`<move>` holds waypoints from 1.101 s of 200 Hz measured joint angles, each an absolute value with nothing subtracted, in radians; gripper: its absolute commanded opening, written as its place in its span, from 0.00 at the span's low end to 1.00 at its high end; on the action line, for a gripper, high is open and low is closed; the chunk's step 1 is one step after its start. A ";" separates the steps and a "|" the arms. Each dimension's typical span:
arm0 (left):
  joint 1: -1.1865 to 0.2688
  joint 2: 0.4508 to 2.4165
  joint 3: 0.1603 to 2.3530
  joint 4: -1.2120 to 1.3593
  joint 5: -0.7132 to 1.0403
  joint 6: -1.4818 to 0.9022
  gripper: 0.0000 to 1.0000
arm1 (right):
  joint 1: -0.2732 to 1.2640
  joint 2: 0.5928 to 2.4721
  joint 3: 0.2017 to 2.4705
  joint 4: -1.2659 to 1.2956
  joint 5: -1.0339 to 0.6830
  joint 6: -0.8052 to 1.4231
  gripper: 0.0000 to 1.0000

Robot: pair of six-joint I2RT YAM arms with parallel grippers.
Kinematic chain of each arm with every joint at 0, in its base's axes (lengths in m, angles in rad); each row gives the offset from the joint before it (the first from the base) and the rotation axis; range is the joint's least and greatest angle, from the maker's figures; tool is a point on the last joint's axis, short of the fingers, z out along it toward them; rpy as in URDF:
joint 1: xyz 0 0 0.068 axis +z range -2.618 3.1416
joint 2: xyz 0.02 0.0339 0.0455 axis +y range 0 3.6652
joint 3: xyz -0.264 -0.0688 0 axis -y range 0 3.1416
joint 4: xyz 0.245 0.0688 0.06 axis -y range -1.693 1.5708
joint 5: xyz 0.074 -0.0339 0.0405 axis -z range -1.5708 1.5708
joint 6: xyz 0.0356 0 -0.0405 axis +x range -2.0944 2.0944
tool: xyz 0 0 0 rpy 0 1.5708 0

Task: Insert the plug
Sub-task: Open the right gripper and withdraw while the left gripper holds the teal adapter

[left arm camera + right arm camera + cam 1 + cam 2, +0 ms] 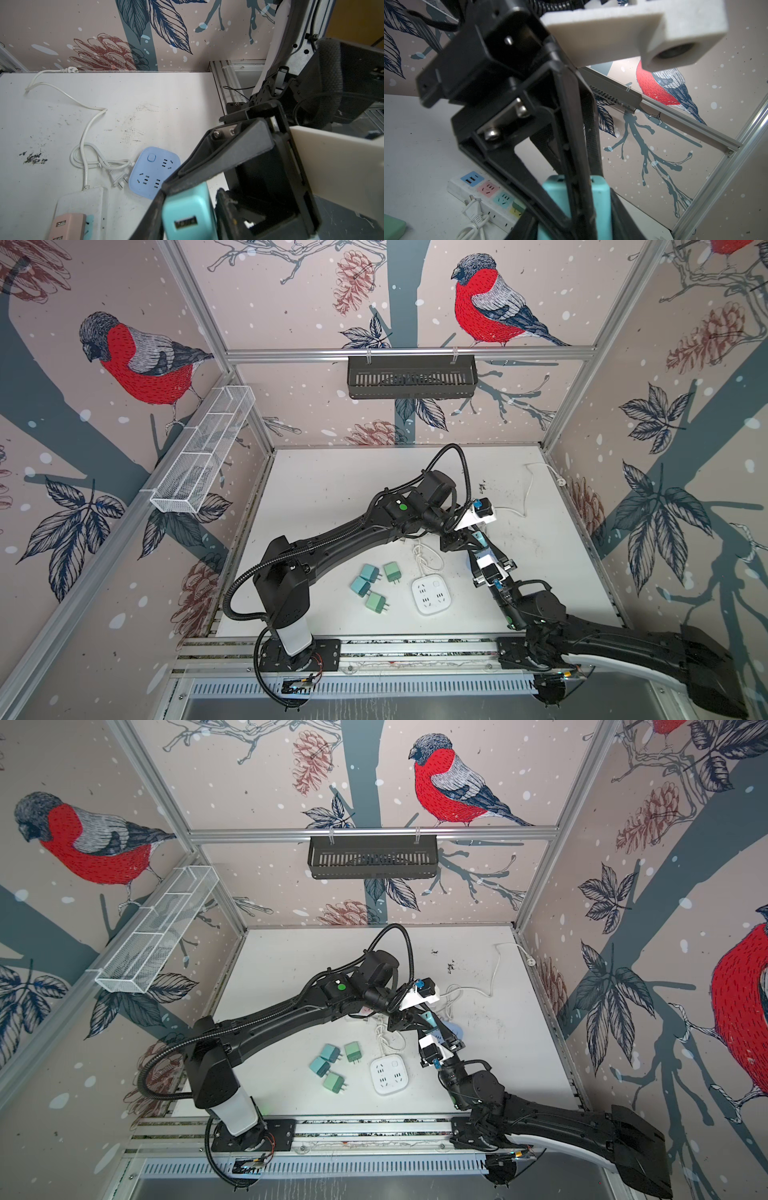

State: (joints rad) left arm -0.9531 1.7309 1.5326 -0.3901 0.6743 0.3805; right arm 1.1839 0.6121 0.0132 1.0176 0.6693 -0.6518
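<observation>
A teal plug (478, 537) (428, 1018) hangs above the table where both grippers meet. In the left wrist view the plug (187, 212) shows its USB end between the two black fingers of my left gripper (189, 218), which press on its sides. My right gripper (576, 224) is shut on the same plug (554, 195), one finger on each side. A black left finger (577, 166) lies across the plug's face. The prongs are hidden.
A light blue square power strip (153, 172) lies on the table below the plug. Beside it is a long white strip (483, 189) with coloured sockets and a white cord (87, 128). A white square strip (430, 593) and several loose green plugs (374, 585) lie nearer the front.
</observation>
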 measured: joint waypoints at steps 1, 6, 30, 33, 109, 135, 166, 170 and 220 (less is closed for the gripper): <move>-0.953 1.732 1.534 -0.391 0.673 0.378 0.29 | 1.184 0.612 0.013 1.018 0.670 -0.653 0.00; -0.953 1.736 1.540 -0.397 0.671 0.371 0.27 | 1.184 0.613 0.013 1.016 0.677 -0.657 0.00; -0.954 1.761 1.567 -0.421 0.661 0.342 0.13 | 1.184 0.613 0.013 1.000 0.706 -0.676 0.00; -0.954 1.764 1.570 -0.423 0.660 0.342 0.12 | 1.184 0.612 0.013 0.998 0.708 -0.677 0.00; -0.955 1.732 1.530 -0.411 0.640 0.368 0.00 | 1.183 0.604 0.020 0.966 0.680 -0.665 0.91; -0.947 1.679 1.470 -0.387 0.606 0.400 0.00 | 1.181 0.600 0.061 0.933 0.675 -0.606 1.00; -0.860 1.595 1.361 -0.289 0.603 0.389 0.00 | 1.175 0.572 0.138 0.785 0.672 -0.488 1.00; -0.844 1.586 1.343 -0.271 0.603 0.387 0.00 | 1.175 0.566 0.149 0.762 0.672 -0.470 1.00; -0.799 1.574 1.298 -0.170 0.543 0.354 0.00 | 1.172 0.438 0.191 0.462 0.665 -0.224 1.00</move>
